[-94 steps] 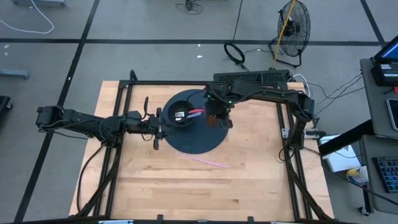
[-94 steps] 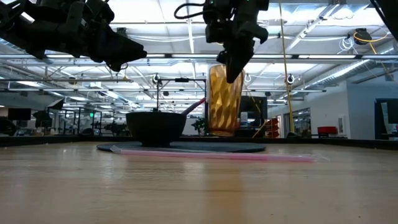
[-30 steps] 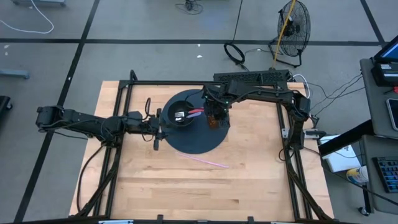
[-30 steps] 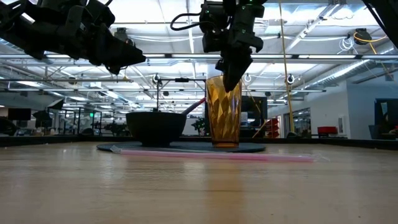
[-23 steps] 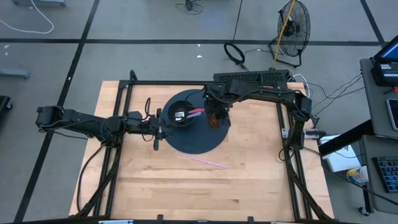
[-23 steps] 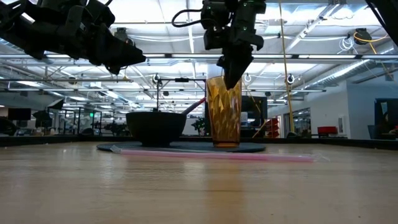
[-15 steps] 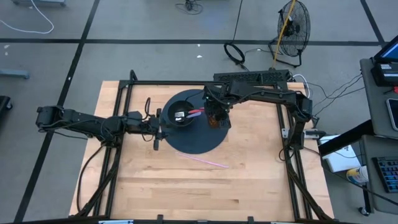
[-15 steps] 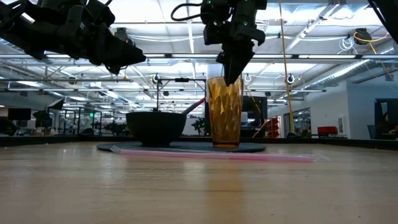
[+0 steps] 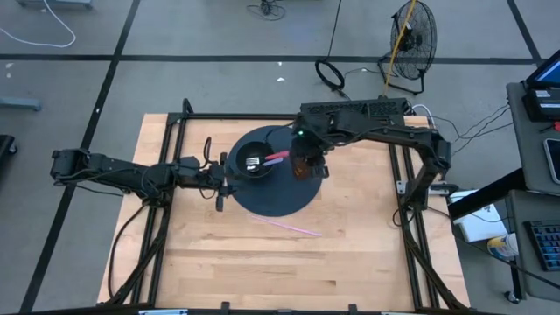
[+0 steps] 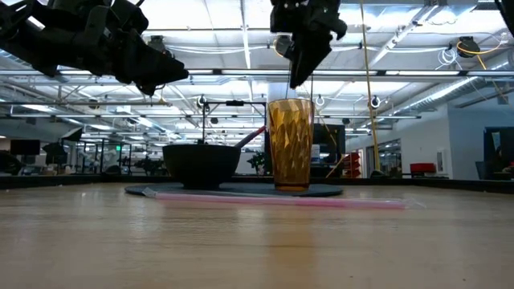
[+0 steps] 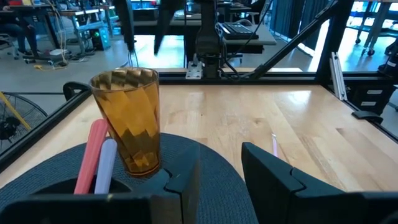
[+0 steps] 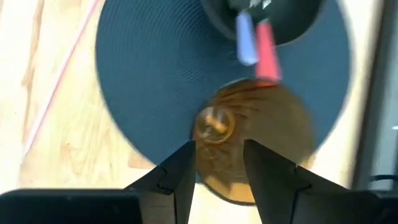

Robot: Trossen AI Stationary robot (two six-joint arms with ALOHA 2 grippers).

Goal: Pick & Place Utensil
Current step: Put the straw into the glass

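Cup: the amber cup (image 10: 291, 144) stands upright on the round dark mat (image 9: 284, 197), just beside the black bowl (image 10: 201, 165).
Cup from above: in the right wrist view you look straight down into the cup (image 12: 249, 140), and nothing sticks out of it.
Bowl: 2 utensil handles, 1 pink (image 11: 89, 157) and 1 pale (image 11: 104, 167), lean out of the bowl toward the cup.
Straw: a thin pink straw (image 9: 287, 225) lies flat on the wooden table (image 9: 350, 254), off the mat, on the side away from the bowl.
Right gripper: the right gripper (image 10: 303, 54) hangs right above the cup with a clear gap under it. Its 2 fingers (image 12: 177, 177) are apart and nothing is between them, so it has let go.
Left gripper: the left gripper (image 9: 220, 182) waits at the edge of the mat, near the bowl. Its fingers (image 11: 273, 180) are apart and hold nothing.
Done so far: the cup looks set in its place on the mat, and 2 utensils are in the bowl.
Left to do: I think the straw is the 1 thing still out of place. It most likely has to be picked up and put in the cup or the bowl, but I cannot tell which.
How far: I would say well past the middle, with 1 pick and 1 drop to go.
Watch out: the straw is thin and lies flat, so it may be hard to pinch. The cup is tall and could tip if bumped.
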